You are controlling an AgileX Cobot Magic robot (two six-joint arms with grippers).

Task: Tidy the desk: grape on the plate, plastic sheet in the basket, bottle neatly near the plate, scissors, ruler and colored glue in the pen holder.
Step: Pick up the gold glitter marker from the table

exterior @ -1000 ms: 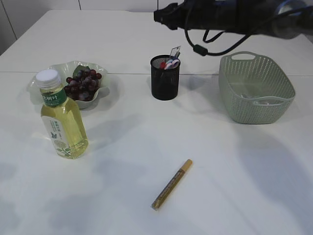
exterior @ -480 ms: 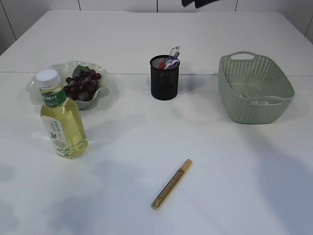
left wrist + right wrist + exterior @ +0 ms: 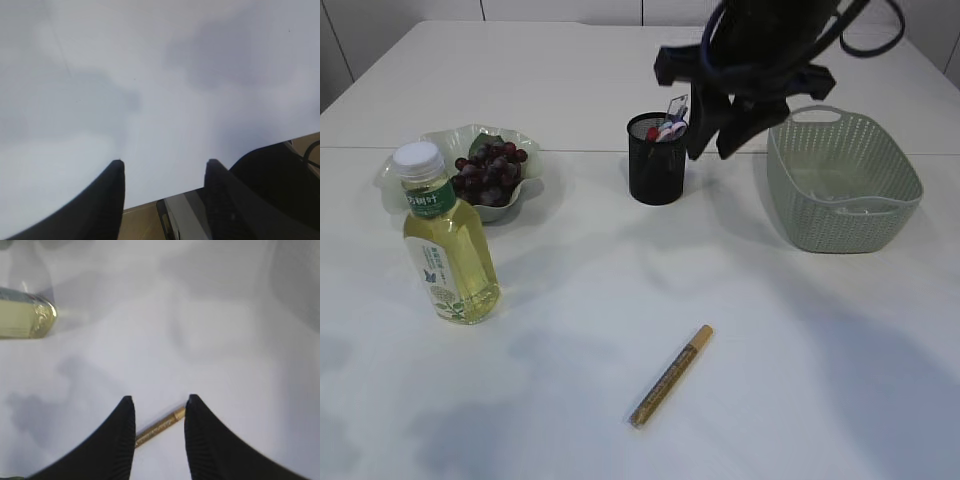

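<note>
Far left, grapes (image 3: 492, 170) sit on the plate (image 3: 435, 143); bottle (image 3: 445, 238) nearer; pen holder (image 3: 656, 160) centre; basket (image 3: 844, 180) right; glue pen (image 3: 670, 376) near.

Gold glue pen (image 3: 671, 376) – black mesh holder (image 3: 657, 160) – green basket (image 3: 843, 180).

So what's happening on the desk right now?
Mostly tidied. The grapes are on the plate, the bottle stands beside it, and the pen holder already holds items. Only the glue pen still lies on the table. The right gripper hangs open above it, holding nothing; the left gripper is open over bare table.
</note>
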